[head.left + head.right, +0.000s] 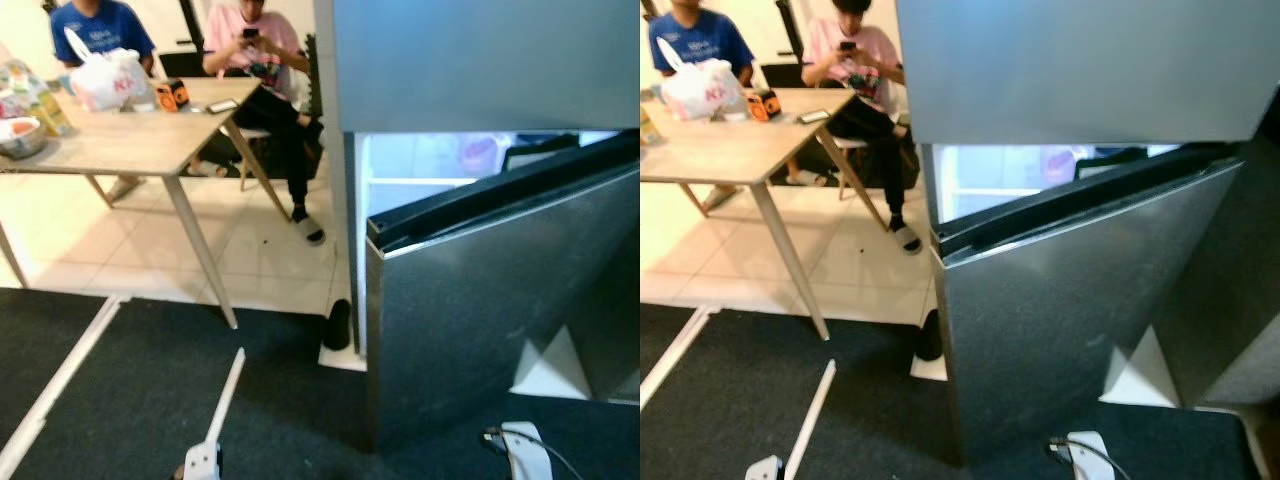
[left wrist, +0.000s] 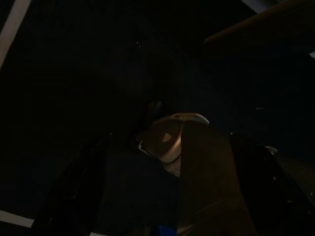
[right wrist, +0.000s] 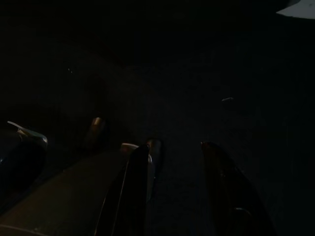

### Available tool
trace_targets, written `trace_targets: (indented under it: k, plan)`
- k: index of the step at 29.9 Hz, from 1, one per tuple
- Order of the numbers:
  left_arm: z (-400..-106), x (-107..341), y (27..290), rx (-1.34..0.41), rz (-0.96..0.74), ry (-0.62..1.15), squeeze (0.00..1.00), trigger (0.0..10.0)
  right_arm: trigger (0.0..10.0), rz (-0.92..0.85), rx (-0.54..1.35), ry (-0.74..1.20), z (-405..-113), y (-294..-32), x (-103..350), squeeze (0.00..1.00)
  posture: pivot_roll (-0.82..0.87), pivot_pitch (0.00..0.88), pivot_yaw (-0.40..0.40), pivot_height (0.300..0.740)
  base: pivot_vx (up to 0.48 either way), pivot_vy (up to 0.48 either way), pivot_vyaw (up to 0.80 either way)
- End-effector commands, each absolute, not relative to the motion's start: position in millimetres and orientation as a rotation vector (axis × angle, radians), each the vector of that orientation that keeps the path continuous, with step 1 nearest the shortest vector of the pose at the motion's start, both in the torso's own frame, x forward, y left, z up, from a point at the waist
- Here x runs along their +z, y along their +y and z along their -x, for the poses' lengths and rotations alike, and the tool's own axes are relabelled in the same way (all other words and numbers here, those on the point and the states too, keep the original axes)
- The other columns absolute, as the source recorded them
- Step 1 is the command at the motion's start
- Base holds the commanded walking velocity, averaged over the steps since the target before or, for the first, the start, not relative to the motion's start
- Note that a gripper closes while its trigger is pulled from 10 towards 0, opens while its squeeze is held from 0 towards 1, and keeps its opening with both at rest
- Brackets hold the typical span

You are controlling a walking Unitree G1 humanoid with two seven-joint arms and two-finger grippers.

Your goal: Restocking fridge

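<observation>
Fridge (image 1: pixel 480 60) door (image 1: pixel 490 320) ajar hides most shelves; right gripper (image 3: pixel 177 162) fingers apart, left gripper's lost in darkness.

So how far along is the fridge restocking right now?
Early stage. Done: the fridge door is partly open, its interior lit. In hand: nothing visible; both arms hang low. Left: the white bag and other items remain on the table.

The fridge door (image 1: pixel 500 300) hides most of the lit interior (image 1: pixel 430 165); the items inside are too blurred to name. Both people's (image 1: pixel 855 60) heads are cut off at the top edge. Around the right gripper (image 3: pixel 177 162), everything is too dark to identify. The left wrist view is equally murky.
</observation>
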State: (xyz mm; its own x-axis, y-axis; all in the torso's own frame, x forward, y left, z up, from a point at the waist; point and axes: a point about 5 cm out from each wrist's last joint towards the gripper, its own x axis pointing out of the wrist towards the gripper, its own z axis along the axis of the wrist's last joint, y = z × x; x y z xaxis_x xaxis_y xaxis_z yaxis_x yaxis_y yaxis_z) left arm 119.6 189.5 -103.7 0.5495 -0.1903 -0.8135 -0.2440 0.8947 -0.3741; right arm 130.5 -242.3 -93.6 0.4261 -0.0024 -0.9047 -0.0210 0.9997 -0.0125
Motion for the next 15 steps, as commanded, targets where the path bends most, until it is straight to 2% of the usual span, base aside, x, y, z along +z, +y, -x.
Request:
trace_targets:
  k: [1,15]
  plan:
    - [-119.9,-103.1,194.7,0.041,0.465,1.002,0.0,10.0,10.0,0.019,0.016,1.133,-129.6,-240.1,-94.5,0.0,-0.03,0.0,0.065,0.74,0.0,0.0,0.72]
    - [-121.8,-102.4,194.8,0.033,0.468,0.999,0.0,10.0,10.0,0.059,0.024,1.128,-133.7,-242.2,-92.7,0.0,-0.03,0.0,0.061,0.74,0.0,0.0,0.72]
